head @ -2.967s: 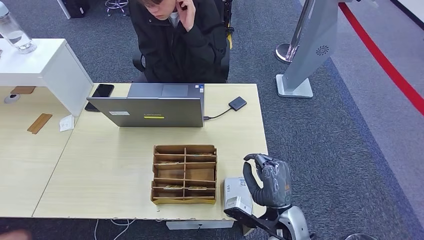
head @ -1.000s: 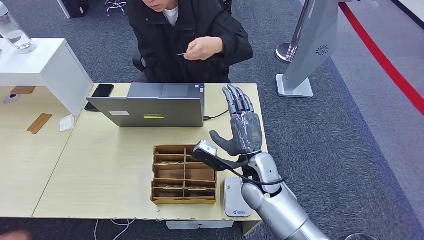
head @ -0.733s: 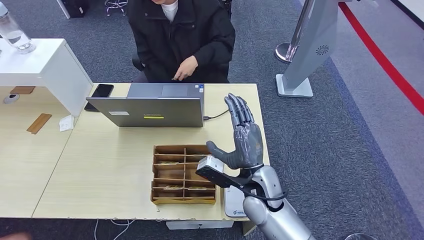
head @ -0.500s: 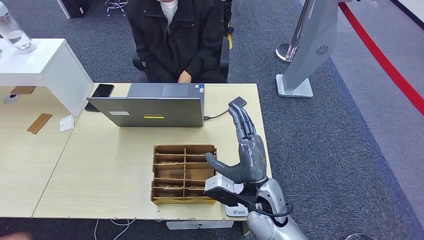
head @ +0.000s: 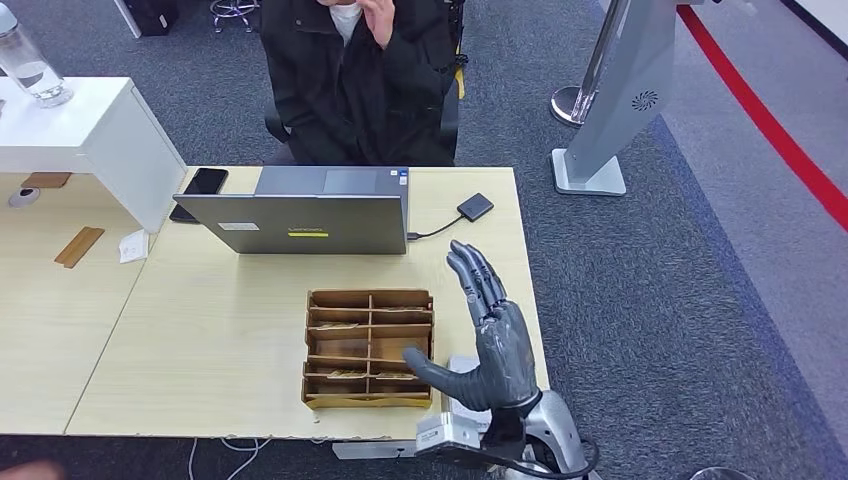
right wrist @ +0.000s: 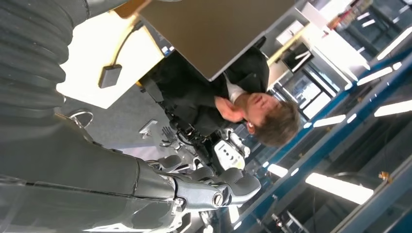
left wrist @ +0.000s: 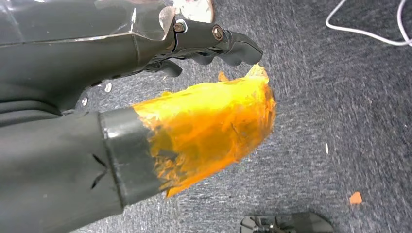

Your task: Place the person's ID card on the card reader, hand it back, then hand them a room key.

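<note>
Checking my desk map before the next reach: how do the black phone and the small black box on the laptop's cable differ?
The phone is long and rectangular; the small black box is shorter and squarish. The phone lies at the laptop's left end, beside the white cabinet, with no cable showing; the box lies off the laptop's right end, joined to it by a cable. Both are black, flat and lie on the table.
</note>
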